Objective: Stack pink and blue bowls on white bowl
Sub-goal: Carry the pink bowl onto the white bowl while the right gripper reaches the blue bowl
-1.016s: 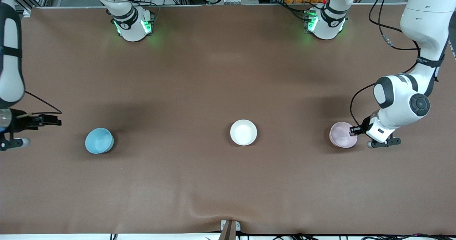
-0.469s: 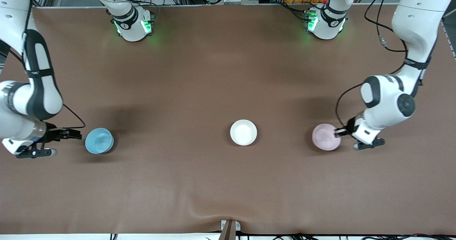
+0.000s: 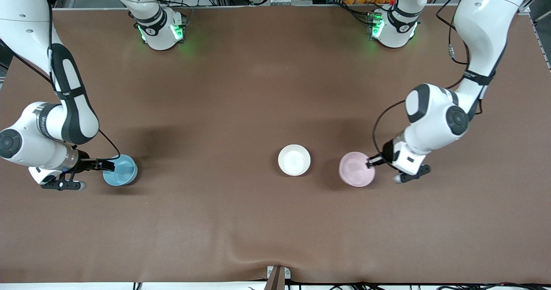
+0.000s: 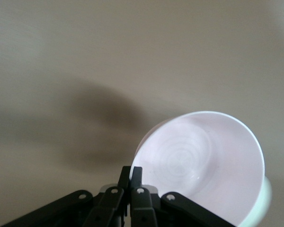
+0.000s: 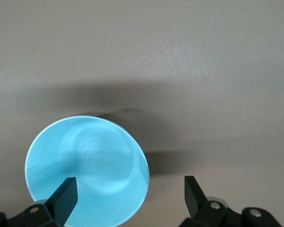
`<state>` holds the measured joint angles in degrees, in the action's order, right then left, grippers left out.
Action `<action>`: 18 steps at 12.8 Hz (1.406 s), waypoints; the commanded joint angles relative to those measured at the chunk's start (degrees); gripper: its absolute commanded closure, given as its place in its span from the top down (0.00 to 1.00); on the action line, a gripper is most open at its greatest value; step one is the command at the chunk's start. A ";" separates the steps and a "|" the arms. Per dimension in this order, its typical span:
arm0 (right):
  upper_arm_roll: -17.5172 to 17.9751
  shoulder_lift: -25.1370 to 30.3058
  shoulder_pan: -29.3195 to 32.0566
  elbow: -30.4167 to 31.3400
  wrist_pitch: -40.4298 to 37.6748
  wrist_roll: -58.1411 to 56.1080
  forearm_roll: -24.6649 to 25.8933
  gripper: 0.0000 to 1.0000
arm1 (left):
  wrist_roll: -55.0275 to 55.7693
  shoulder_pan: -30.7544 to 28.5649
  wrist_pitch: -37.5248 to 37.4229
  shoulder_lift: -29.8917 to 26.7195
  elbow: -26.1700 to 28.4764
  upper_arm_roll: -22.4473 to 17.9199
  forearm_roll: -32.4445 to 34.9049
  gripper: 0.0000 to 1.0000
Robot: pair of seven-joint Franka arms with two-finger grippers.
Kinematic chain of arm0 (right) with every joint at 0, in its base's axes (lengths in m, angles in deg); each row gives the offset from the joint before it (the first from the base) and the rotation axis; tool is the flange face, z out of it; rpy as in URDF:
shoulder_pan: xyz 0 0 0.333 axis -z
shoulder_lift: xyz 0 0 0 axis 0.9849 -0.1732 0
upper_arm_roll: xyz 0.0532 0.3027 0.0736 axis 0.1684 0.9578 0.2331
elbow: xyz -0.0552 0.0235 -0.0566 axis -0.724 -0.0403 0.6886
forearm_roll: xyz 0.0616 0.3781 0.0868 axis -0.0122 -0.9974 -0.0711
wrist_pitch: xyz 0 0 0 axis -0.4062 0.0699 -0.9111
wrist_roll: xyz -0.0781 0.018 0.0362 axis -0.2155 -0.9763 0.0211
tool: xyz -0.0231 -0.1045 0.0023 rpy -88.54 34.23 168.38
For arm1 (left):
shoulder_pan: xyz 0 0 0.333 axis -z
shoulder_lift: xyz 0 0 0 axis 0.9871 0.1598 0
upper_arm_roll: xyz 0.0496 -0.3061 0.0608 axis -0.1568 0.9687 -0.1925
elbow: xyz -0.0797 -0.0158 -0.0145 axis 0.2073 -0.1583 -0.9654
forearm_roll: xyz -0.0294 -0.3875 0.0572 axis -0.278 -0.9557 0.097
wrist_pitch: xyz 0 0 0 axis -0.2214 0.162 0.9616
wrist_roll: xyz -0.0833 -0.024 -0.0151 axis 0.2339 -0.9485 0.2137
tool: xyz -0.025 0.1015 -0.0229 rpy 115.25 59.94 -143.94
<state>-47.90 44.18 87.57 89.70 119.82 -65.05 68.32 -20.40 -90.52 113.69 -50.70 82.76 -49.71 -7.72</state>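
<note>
The white bowl [image 3: 294, 159] stands upright at the table's middle. My left gripper [image 3: 371, 162] is shut on the rim of the pink bowl [image 3: 355, 169] and holds it close beside the white bowl, toward the left arm's end. The left wrist view shows the same grip [image 4: 131, 173] on the pink bowl [image 4: 203, 163], which looks slightly tilted. The blue bowl [image 3: 122, 170] stands toward the right arm's end. My right gripper [image 3: 106, 166] is open at its rim. In the right wrist view my right gripper [image 5: 128, 191] straddles the blue bowl's [image 5: 87, 168] rim.
The brown table mat [image 3: 241, 87] has a small ripple at its front edge [image 3: 277, 260]. Both arm bases [image 3: 160, 29] stand along the edge farthest from the front camera.
My left gripper has carried the pink bowl from the left arm's end toward the white bowl. My right arm has moved in from the table's end to the blue bowl's rim.
</note>
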 commanded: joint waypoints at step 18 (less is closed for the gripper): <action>0.18 3.06 1.86 1.60 -2.43 8.25 -6.14 0.00 | 6.93 19.65 -0.78 11.26 -10.93 -5.17 -0.18 0.00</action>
<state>-48.23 43.87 88.72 90.22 119.30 -56.52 63.10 -13.46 -71.47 113.47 -40.77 73.86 -54.50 -7.72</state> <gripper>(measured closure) 0.978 0.969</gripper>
